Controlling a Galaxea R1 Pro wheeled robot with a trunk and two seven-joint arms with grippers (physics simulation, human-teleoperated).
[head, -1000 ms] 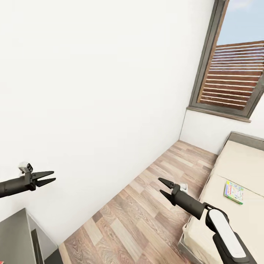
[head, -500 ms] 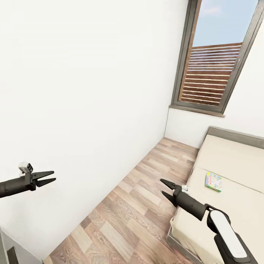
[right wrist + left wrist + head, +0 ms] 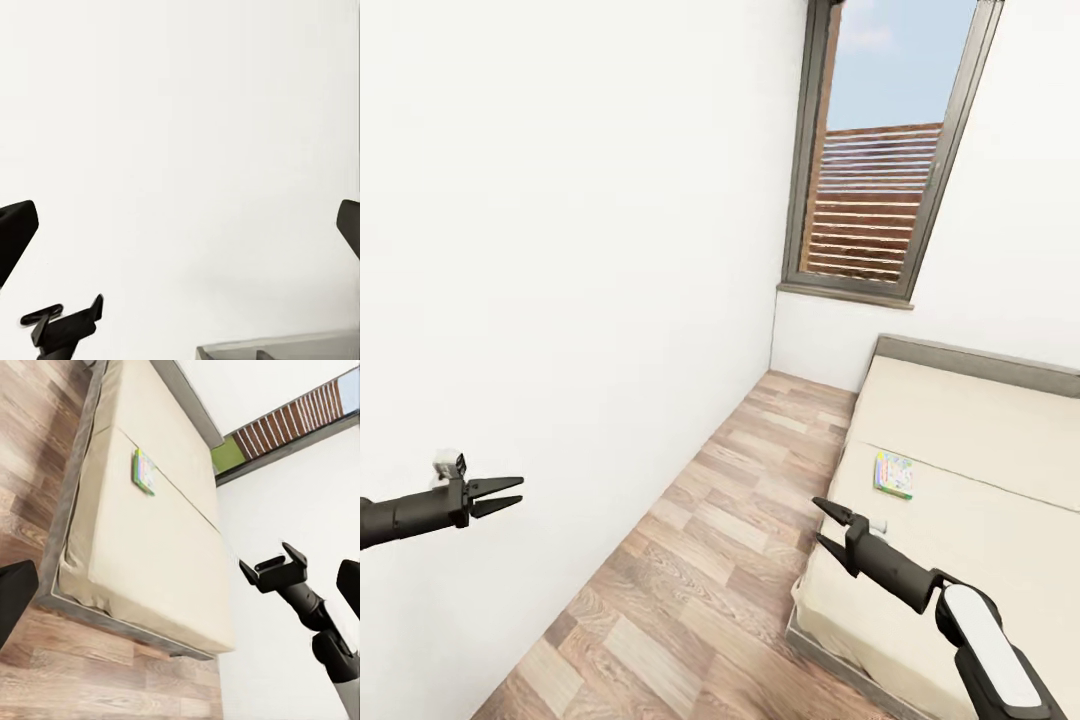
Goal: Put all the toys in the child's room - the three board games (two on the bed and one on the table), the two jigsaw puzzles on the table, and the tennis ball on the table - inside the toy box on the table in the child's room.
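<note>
One board game (image 3: 893, 474), a flat box with a colourful cartoon cover, lies on the beige sheet of the bed (image 3: 980, 420) at the right. The same board game (image 3: 144, 471) appears on the bed (image 3: 157, 555) in the left wrist view. My left gripper (image 3: 510, 493) hangs open and holds nothing, near the white wall at the left. Over the bed's near corner my right gripper (image 3: 825, 522) is open and holds nothing, well short of the game. The toy box, table, jigsaw puzzles and tennis ball are out of view.
A wood-plank floor strip (image 3: 700, 560) runs between the white wall (image 3: 560, 250) and the bed frame. A tall grey-framed window (image 3: 870, 180) stands at the far end. A grey unit's top edge (image 3: 277, 351) appears in the right wrist view.
The camera has swung right: window and bed now sit further left in the picture, and the grey unit at bottom left has left the head view. Both arms hold their pose, grippers still open.
</note>
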